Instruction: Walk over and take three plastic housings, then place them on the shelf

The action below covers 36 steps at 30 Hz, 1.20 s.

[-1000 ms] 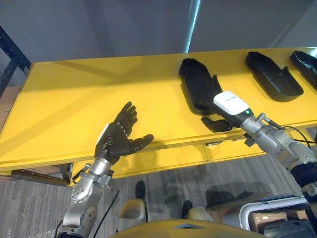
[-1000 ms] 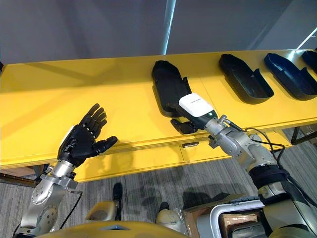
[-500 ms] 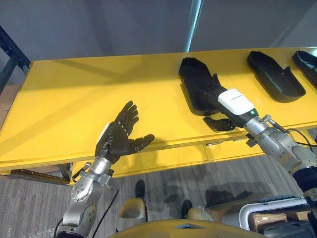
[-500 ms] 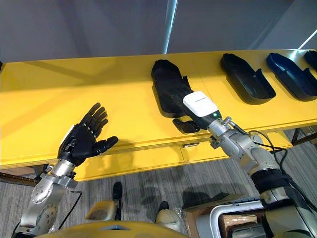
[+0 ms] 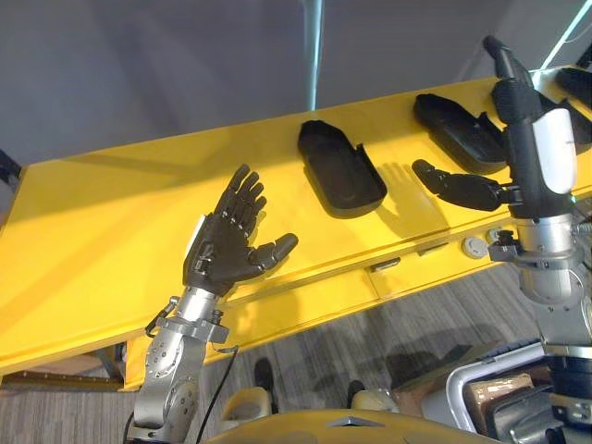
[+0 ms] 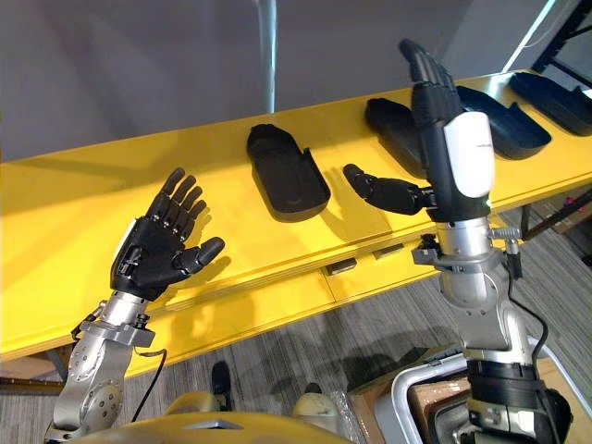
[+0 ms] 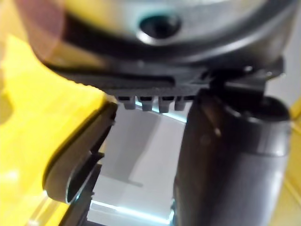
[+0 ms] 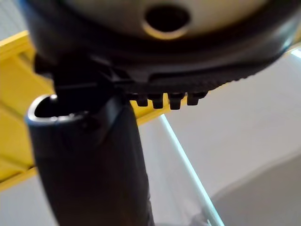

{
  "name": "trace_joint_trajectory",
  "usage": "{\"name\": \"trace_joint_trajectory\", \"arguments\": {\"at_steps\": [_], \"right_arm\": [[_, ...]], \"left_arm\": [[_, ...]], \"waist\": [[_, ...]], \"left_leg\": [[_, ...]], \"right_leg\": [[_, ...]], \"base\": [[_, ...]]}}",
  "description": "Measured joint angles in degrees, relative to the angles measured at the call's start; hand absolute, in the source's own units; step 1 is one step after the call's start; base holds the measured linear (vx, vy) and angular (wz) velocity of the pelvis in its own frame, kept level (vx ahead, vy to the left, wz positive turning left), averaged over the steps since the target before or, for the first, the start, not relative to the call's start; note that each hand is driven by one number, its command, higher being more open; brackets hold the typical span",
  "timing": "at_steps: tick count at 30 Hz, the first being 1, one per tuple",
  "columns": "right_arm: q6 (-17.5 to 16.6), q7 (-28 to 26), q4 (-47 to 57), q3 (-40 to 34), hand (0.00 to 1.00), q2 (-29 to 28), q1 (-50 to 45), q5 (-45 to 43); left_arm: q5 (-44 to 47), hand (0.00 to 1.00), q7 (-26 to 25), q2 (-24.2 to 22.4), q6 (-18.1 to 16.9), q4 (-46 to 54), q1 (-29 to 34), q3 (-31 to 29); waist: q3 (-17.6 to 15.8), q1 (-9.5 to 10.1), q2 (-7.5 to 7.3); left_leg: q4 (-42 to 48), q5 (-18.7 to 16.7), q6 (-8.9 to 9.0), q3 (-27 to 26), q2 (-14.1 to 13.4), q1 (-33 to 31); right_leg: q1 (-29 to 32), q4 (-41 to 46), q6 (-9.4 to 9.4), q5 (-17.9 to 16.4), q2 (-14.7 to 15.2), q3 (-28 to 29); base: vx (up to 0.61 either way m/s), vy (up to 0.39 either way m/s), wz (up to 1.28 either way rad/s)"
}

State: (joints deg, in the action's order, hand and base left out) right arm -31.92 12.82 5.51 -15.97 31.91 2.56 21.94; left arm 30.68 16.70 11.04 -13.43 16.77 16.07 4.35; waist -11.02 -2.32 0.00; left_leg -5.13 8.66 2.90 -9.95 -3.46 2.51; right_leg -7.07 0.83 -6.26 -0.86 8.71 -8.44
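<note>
At the left of the yellow table (image 5: 102, 217), the left hand (image 5: 225, 252) is held up over the front edge. Its fingers are spread and straight, its palm is bare, and it holds nothing. The first plastic housing (image 5: 340, 169), black and hollow side up, lies flat near the middle of the table, apart from both hands. A second housing (image 5: 455, 118) lies further right on the table, towards its back edge. The right hand (image 6: 438, 129) stands upright over the table's front right part, in front of that housing. Its fingers are straight and point upward, and its thumb juts out sideways. It is empty too, and appears to hang clear of the table, though the angle makes that hard to confirm. Past it on the table's right end lie a third housing (image 6: 504, 122) and a fourth housing (image 6: 558, 92).
</note>
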Motion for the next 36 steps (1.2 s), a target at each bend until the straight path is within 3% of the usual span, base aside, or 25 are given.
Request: {"name": "trace_joint_trajectory", "arguments": {"at_steps": [4,7,14,21,28,32,36], "right_arm": [[6.0,-4.1,3.3,-3.4,1.00,-6.8,-6.3,-6.2],[7.6,-5.4,6.5,-3.7,1.00,-9.9,-10.1,-8.3],[8.0,-6.5,11.7,-3.8,1.00,-18.0,-21.2,-14.3],[7.8,-10.3,11.8,-3.5,1.00,-19.4,-24.0,-21.0],[7.4,-12.2,12.2,1.2,1.00,-17.9,-20.3,-21.0],[7.4,-10.4,11.7,4.9,1.00,-17.6,-17.1,-19.9],[8.0,-6.8,7.4,7.1,1.00,-16.1,-13.8,-16.2]], "left_arm": [[-4.8,1.00,-0.3,-0.2,1.1,1.7,0.0,0.3],[-8.0,1.00,-1.2,-0.5,1.4,1.8,0.0,0.4],[-19.2,1.00,-7.3,-0.2,3.3,1.7,-1.1,3.7],[-24.7,1.00,-15.4,0.2,6.9,-2.0,-6.8,6.5],[-25.6,1.00,-26.8,-0.5,6.9,-3.4,-7.6,6.4],[-27.7,1.00,-34.3,-2.4,2.3,-2.7,-7.0,5.4],[-31.1,1.00,-38.1,-3.3,-1.6,-0.4,-6.3,3.5]], "waist": [[1.0,-1.47,0.33],[1.3,-2.59,0.65],[2.4,-5.90,1.02],[3.0,-8.00,2.48],[2.4,-7.15,3.33],[1.6,-5.59,3.25],[0.4,-3.94,2.63]], "left_leg": [[0.0,-0.3,0.21,-1.0,-0.2,0.2],[0.0,-0.4,0.23,-1.9,-0.4,0.3],[0.0,-1.6,0.57,-6.0,-1.1,1.0],[0.0,-2.1,0.46,-8.0,-1.2,1.0],[0.2,-2.1,0.38,-7.2,-1.0,1.0],[0.2,-1.6,0.64,-4.3,-1.0,0.4],[0.2,-0.9,0.65,-1.8,-1.0,-0.2]], "right_leg": [[0.5,0.0,-0.25,-0.2,-0.3,1.1],[1.0,0.1,-0.31,-0.1,-0.4,2.1],[2.8,0.3,-0.48,0.0,-0.8,6.3],[4.4,1.1,-0.65,0.5,-0.9,8.9],[4.0,1.4,-0.55,0.4,-0.9,8.3],[3.9,3.1,-0.17,-0.8,-0.8,5.5],[3.7,4.3,-0.02,-2.0,-0.8,3.0]], "base": [[0.01,-0.005,-0.11],[0.01,0.006,-0.18],[0.02,0.002,-0.29],[0.03,0.005,-0.20],[0.01,0.003,0.05],[-0.02,-0.004,0.32],[-0.02,-0.020,0.37]]}}
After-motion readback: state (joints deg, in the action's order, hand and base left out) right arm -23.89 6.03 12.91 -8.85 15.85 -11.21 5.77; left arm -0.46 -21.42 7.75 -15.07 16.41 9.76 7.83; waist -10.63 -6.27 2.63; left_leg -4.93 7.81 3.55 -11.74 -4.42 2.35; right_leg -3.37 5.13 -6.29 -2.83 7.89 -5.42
